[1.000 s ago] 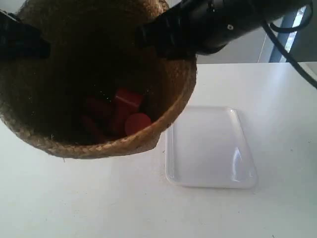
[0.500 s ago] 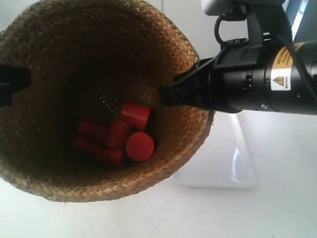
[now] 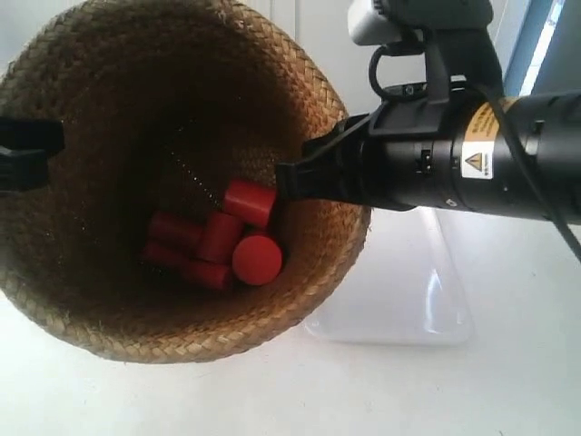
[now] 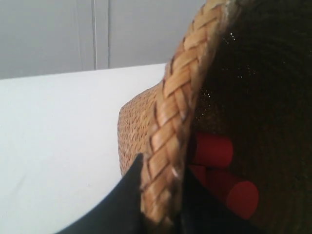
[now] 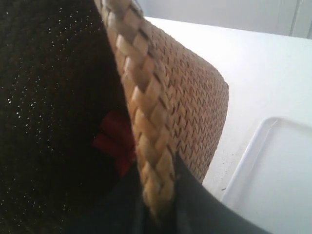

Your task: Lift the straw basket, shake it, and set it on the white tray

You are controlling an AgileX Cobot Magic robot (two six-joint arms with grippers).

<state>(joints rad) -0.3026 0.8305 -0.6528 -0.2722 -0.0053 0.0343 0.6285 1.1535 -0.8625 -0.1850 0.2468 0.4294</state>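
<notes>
The straw basket (image 3: 100, 127) hangs in the air above the table, its open mouth facing the exterior camera. Several red cylinders (image 3: 220, 247) lie in its bottom. My left gripper (image 4: 161, 197) is shut on the braided rim (image 4: 176, 105), one finger outside and one inside; in the exterior view it sits at the left edge (image 3: 32, 153). My right gripper (image 5: 158, 195) is shut on the opposite rim (image 5: 141, 100), seen at the exterior view's right (image 3: 292, 182). The white tray (image 3: 408, 304) lies on the table, partly hidden behind the basket and the right arm.
The white table (image 3: 508, 391) stretches round the tray (image 5: 280, 180) and under the basket. The right arm's black body (image 3: 472, 159) crosses above the tray. A wall and window frame stand behind the table.
The basket has swung from tilted to facing its mouth at the camera, then drifted slightly left. The red cylinders have stayed in place inside it. The right arm has come lower into view.
</notes>
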